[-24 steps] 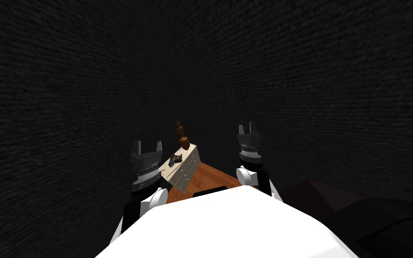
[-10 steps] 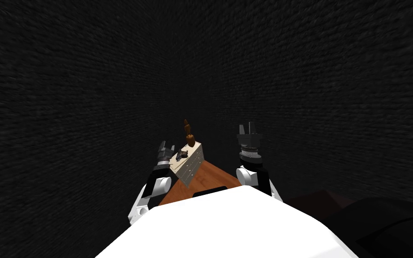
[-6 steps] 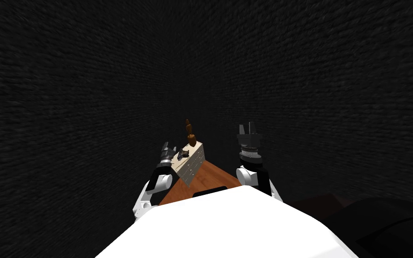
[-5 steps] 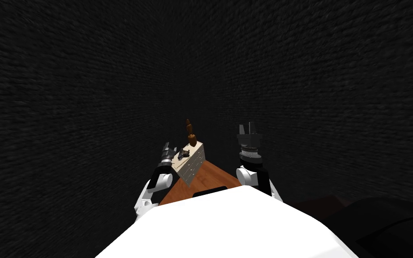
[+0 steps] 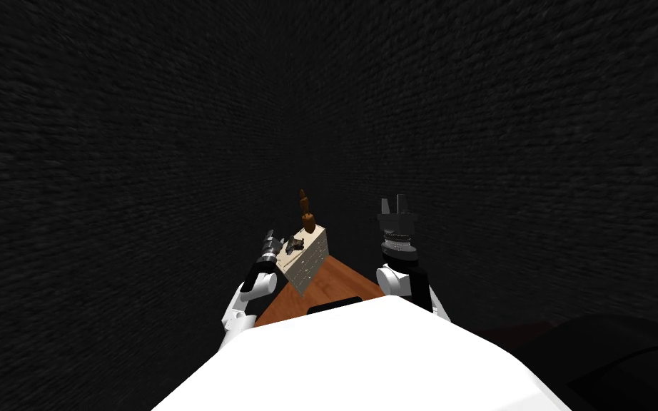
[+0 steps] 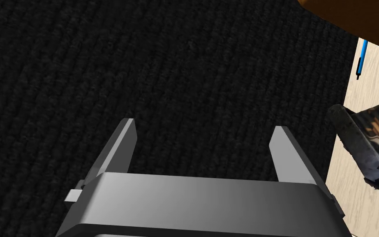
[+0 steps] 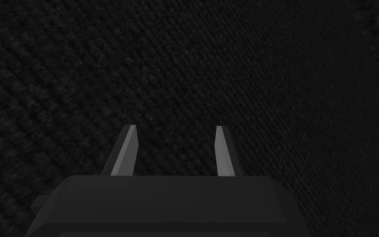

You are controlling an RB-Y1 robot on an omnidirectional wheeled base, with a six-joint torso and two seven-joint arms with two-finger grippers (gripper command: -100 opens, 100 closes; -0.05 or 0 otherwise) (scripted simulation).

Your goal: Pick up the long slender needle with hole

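A thin blue and black needle-like rod (image 6: 361,59) lies on the pale wood top of a small drawer cabinet (image 5: 307,260), near a brown object (image 5: 306,211) standing at its far end. A dark mottled object (image 6: 369,144) lies on the same top, closer to my left gripper (image 6: 204,125). That gripper is open and holds nothing. It hangs beside the cabinet's edge, over a dark textured surface, and in the head view the left gripper (image 5: 270,244) sits at the cabinet's left side. My right gripper (image 5: 395,207) is raised to the cabinet's right, with its fingers (image 7: 128,150) apart and nothing between them.
A reddish-brown wooden surface (image 5: 324,287) runs from the cabinet toward me. Dark textured walls close in on all sides. A dark bulky shape (image 5: 606,357) lies low at the right.
My left arm has drawn in toward the cabinet's left side and now looks smaller and closer to it. The view has shifted slightly. The right arm has stayed put.
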